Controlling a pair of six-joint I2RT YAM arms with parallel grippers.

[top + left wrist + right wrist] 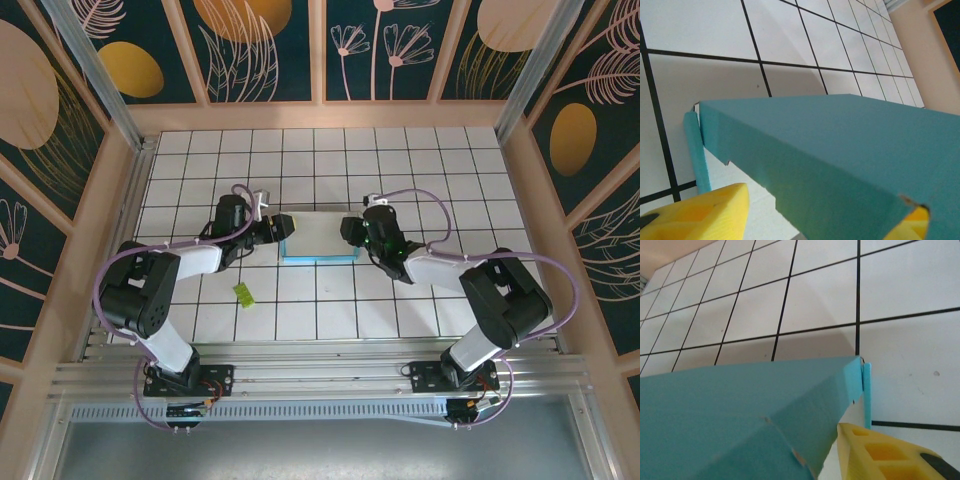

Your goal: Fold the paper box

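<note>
paper box (318, 238) sits mid-frame in the top view on the white tiled counter (420, 170), long side running left-right, pale face up, teal edge along its lower side

left hand (284, 227) is at the box's left end and right hand (351, 230) at its right end, with the arms coming in from the lower left and lower right of the frame

left wrist view: we see the teal outside of the box (840, 150) across centre and right, with a narrow teal flap (692, 150) at its left corner. One yellow finger (700, 215) is at lower left; the second finger (917, 222) peeks past a notch in the card at lower right. There's a white gap between the lower-left finger and the box wall, so we read the left hand as spread fairly wide, straddling the card and not clamped on it

right wrist view: the box (740, 410) spans the lower left and the same kind of thin flap (867, 395) stands at its right corner. One yellow finger (885, 452) is at lower right, its tip right against the box's lower edge. The other finger is hidden, so we cannot tell whether the right hand is wide, narrow or holding

small yellow-green scrap (243, 293) lies on the counter below and left of the box, well apart from it
</note>
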